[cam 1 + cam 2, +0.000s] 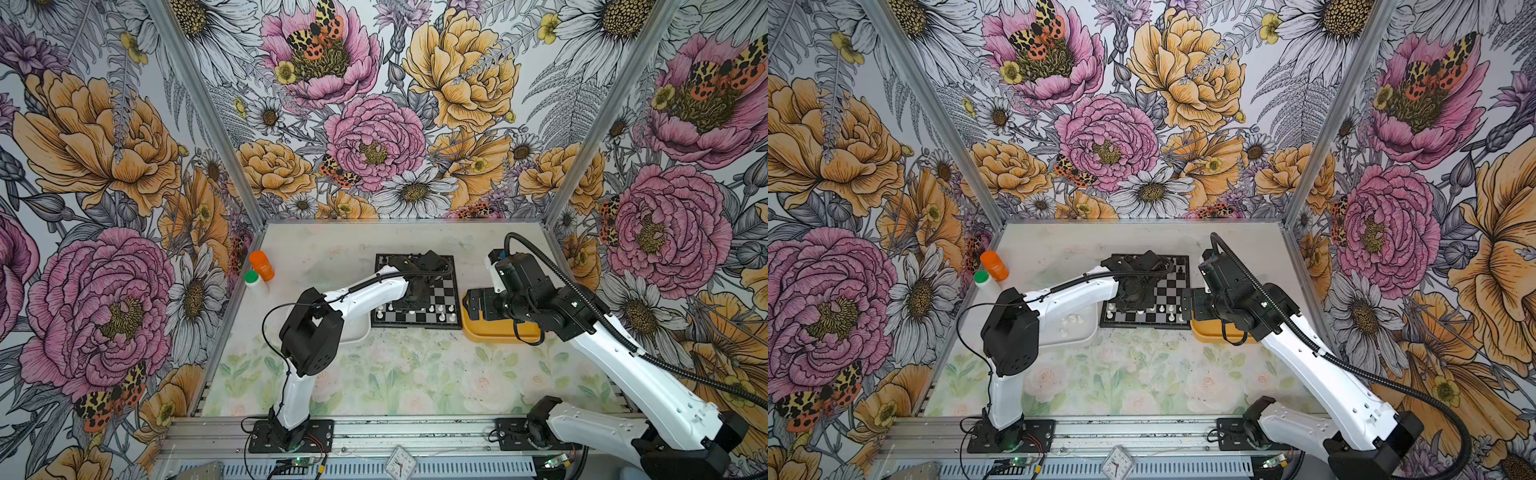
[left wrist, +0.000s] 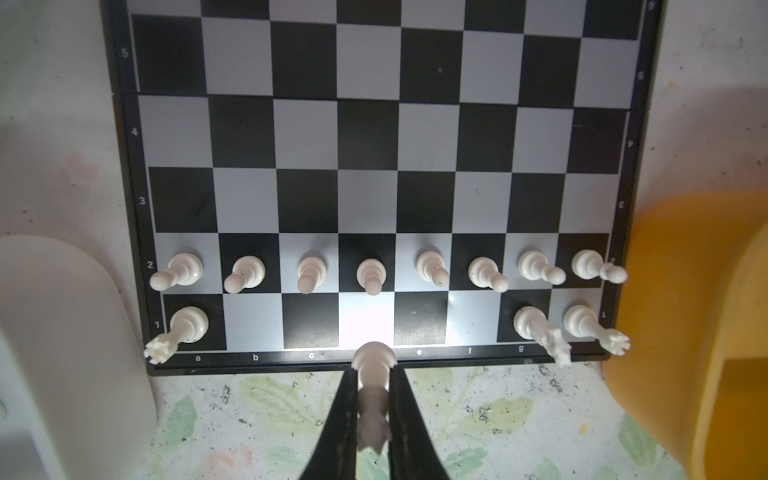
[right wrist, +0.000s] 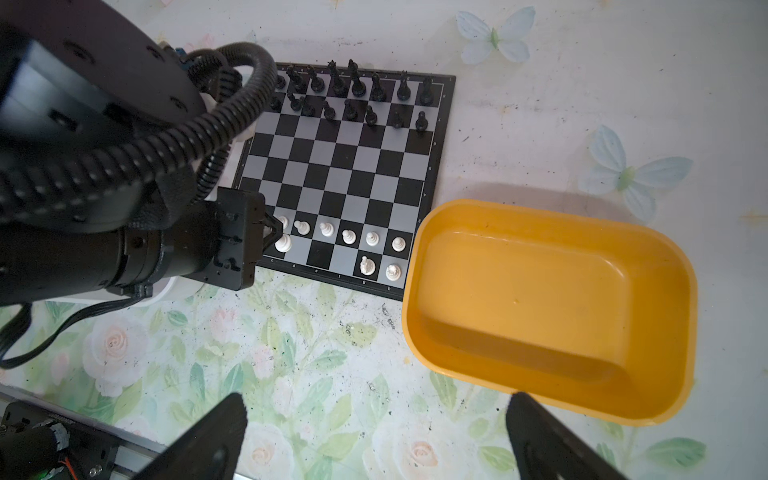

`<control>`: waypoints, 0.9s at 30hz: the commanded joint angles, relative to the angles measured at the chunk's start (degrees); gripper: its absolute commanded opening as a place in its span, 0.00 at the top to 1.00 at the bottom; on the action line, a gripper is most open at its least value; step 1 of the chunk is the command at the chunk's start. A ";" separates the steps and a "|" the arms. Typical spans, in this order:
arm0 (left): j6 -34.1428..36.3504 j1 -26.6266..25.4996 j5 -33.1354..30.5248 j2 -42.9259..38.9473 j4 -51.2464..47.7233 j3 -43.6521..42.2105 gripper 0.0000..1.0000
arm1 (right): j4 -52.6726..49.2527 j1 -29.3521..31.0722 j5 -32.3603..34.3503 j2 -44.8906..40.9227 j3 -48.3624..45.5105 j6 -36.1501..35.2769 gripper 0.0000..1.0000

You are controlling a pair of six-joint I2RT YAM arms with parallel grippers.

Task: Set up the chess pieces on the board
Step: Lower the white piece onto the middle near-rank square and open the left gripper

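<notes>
The board (image 2: 374,137) lies mid-table in both top views (image 1: 444,291) (image 1: 1169,293). Black chess pieces (image 3: 353,95) fill its two far rows. Several white pawns (image 2: 371,274) line the second near row. In front of them stand a rook (image 2: 189,326), a knight (image 2: 530,322) and another rook (image 2: 582,322). My left gripper (image 2: 373,368) is shut on a white crowned piece (image 2: 373,374), base down, over the near rim at the d file. My right gripper (image 3: 376,401) hangs open and empty over the mat beside the yellow tray (image 3: 540,291).
A white tray (image 1: 1075,332) left of the board holds a few white pieces (image 1: 1071,320). The yellow tray (image 1: 498,332) on the right is empty. An orange bottle (image 1: 262,265) and a green-capped white bottle (image 1: 252,277) stand at the far left.
</notes>
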 commanded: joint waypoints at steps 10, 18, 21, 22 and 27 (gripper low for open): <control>-2.14 -1.48 -4.68 2.66 1.66 -0.35 0.90 | -1.60 -0.91 1.26 -1.54 -0.07 -1.29 0.00; -2.56 -1.61 -6.33 2.88 2.85 -2.07 0.90 | -2.35 -1.26 1.39 -1.81 0.20 -1.38 0.00; -2.59 -1.56 -6.69 3.00 3.27 -2.80 0.90 | -2.57 -1.26 1.39 -1.83 0.37 -1.46 0.00; -2.59 -1.57 -6.70 2.98 3.45 -2.99 0.90 | -2.74 -1.34 1.38 -1.81 0.45 -1.54 0.00; -2.59 -1.59 -6.62 3.19 4.28 -3.80 0.90 | -2.86 -1.42 1.41 -1.77 0.50 -1.55 0.00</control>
